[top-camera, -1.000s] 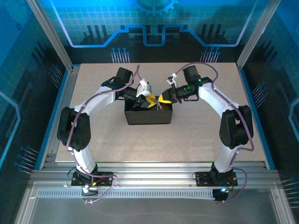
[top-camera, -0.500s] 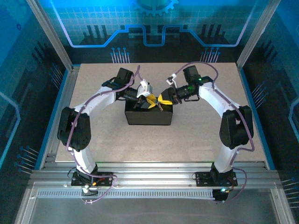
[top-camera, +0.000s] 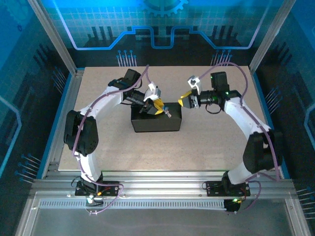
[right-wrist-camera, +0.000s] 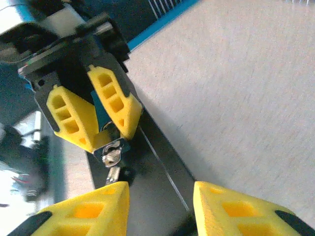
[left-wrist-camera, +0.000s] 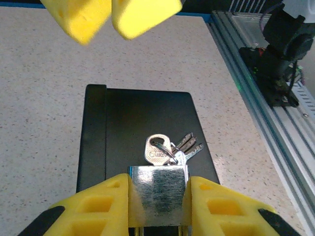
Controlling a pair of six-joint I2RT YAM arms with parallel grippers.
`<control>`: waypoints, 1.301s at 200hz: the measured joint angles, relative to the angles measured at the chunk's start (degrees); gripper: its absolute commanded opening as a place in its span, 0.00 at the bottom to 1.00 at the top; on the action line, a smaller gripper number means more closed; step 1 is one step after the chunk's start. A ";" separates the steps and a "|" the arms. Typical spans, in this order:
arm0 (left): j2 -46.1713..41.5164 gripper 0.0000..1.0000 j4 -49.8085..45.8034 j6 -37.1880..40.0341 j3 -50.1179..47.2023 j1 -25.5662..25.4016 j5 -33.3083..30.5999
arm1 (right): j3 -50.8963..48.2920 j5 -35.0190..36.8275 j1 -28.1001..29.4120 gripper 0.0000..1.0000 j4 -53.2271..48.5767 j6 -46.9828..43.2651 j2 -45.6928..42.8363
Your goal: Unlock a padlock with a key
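While the left gripper (left-wrist-camera: 158, 183) was clamped on the padlock (left-wrist-camera: 157, 194), one yellow finger on each narrow side of the body, the lock hung just above the black box (left-wrist-camera: 128, 118), over the box just right of its middle in the top view. The shackle was hidden back between the fingers, so I could not tell whether it was open or shut.

The padlock looked small, hard and dense for its size, with smooth metal sides that could slip in soft pads under a twist; a hold low on the body, as here, seemed right. Its long axis ran along the gripper's reach, keyhole end pointing right.

From that end stuck the key (left-wrist-camera: 157, 150), apparently seated in the lock, its flat round head facing up and its length in line with the lock body. It looked thin, stiff and light; the head's two flat faces seemed the place to pinch for turning. A ring (left-wrist-camera: 169, 151) carried spare keys (left-wrist-camera: 191, 143) that lay loose to the right and would likely swing into the way.

The right gripper (right-wrist-camera: 160, 194) stood apart and empty, off the box's right end, over the speckled table (left-wrist-camera: 44, 73).
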 measured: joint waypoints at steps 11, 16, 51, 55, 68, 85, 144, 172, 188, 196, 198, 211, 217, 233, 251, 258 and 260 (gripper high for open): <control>0.61 0.00 -2.32 0.96 1.40 0.09 0.39 | -2.27 0.13 0.35 0.35 4.44 -4.94 -1.38; 0.85 0.00 -3.21 1.44 1.99 0.15 0.63 | -2.36 0.24 0.68 0.35 5.57 -7.04 -1.38; 1.57 0.00 -6.51 3.06 2.80 0.87 1.90 | 0.26 0.44 4.48 0.32 7.21 -21.75 1.60; 1.64 0.00 -6.67 3.17 2.80 0.94 1.99 | 0.24 0.44 4.96 0.32 7.21 -22.97 1.73; 1.86 0.00 -7.04 3.23 2.80 1.25 2.38 | 0.24 0.42 6.43 0.33 6.88 -26.36 2.01; 1.95 0.00 -7.43 3.23 2.80 1.60 2.82 | 0.26 0.09 7.52 0.34 6.16 -29.97 2.01; 1.95 0.00 -7.63 3.26 2.80 1.92 3.76 | 3.52 -1.60 8.15 0.34 -3.28 -39.56 4.70; 1.95 0.00 -7.63 3.28 2.80 1.97 4.00 | 4.42 -1.27 9.73 0.34 -4.35 -40.92 6.56; 1.95 0.00 -7.61 3.32 2.80 1.97 4.09 | 4.42 -1.11 10.62 0.32 -4.28 -40.92 7.21; 1.95 0.00 -7.61 3.37 2.80 1.97 4.11 | 4.52 -1.11 10.88 0.30 -4.28 -40.87 7.50; 1.95 0.00 -7.61 3.37 2.80 1.97 4.11 | 4.55 -1.11 10.91 0.30 -4.26 -40.87 7.56; 1.95 0.00 -7.61 3.39 2.80 1.97 4.13 | 5.11 -1.11 10.97 0.26 -4.35 -40.89 8.13; 1.95 0.00 -7.61 3.39 2.80 1.97 4.15 | 5.53 -1.11 10.99 0.25 -4.39 -40.89 8.41; 1.95 0.00 -7.58 3.39 2.80 1.99 4.20 | 6.54 -1.16 11.15 0.23 -4.72 -40.89 9.03; 1.92 0.00 -7.61 3.39 2.80 2.03 4.22 | 6.88 -1.11 11.23 0.24 -5.22 -40.92 9.11; 1.95 0.00 -7.61 3.39 2.80 2.03 4.22 | 6.91 -1.11 11.23 0.25 -5.40 -40.92 9.14; 1.95 0.00 -7.61 3.39 2.80 2.03 4.22 | 6.91 -1.11 11.23 0.25 -5.49 -40.92 9.14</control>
